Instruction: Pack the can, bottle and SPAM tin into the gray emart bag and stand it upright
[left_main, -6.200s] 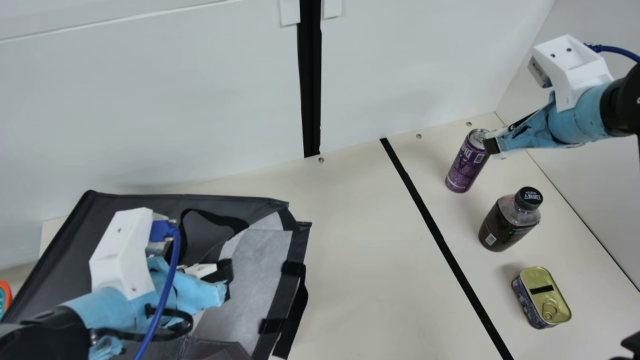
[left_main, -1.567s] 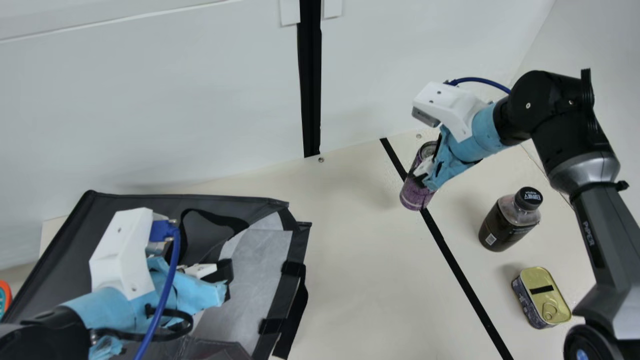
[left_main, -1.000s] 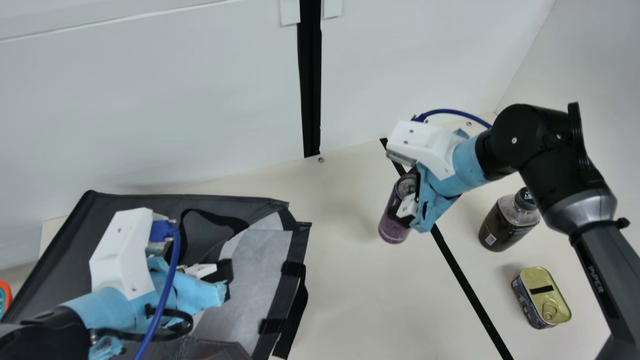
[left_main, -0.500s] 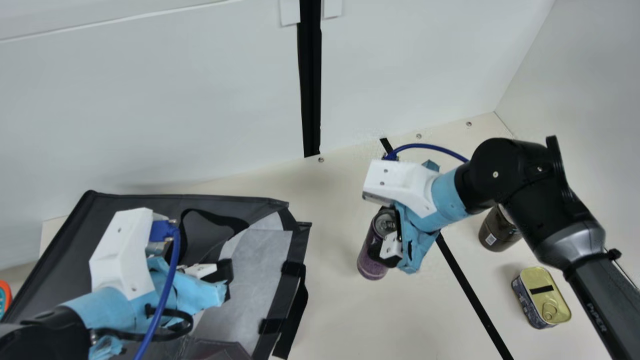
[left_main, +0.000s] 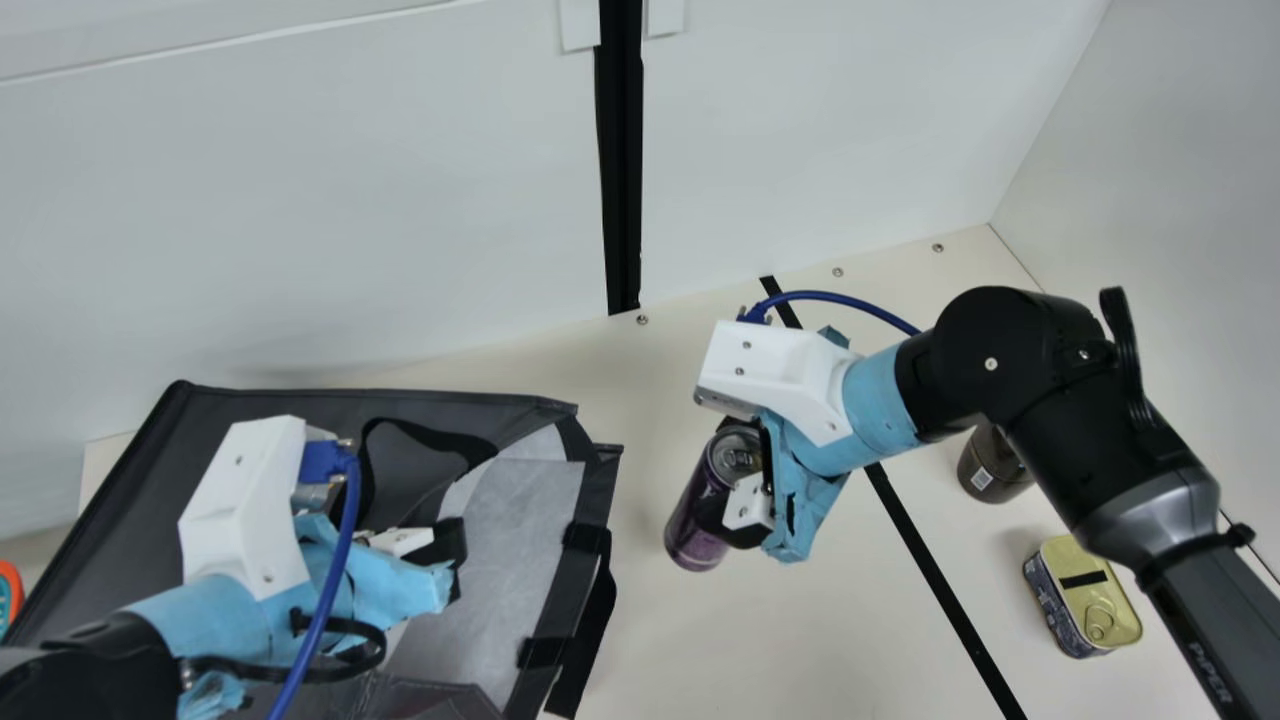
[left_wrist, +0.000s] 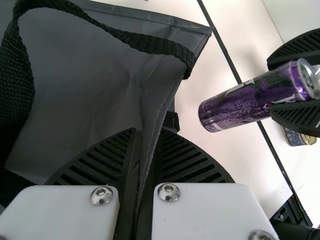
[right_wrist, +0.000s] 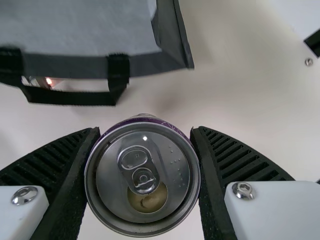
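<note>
Closer to the bag than before, our right claw clasps the can; our left claw pinches the bag.

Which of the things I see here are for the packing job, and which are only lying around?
For the job: gray bag, can, bottle, SPAM tin.
Not for the job: orange-and-teal object, partly visible; black tape line.

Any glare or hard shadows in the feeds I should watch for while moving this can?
Right wrist view: a small white glint on the can lid, mild glare only; main view: a soft-edged shadow on the table beside the SPAM tin, nothing hard; left wrist view: bright glints on the screw heads.
</note>
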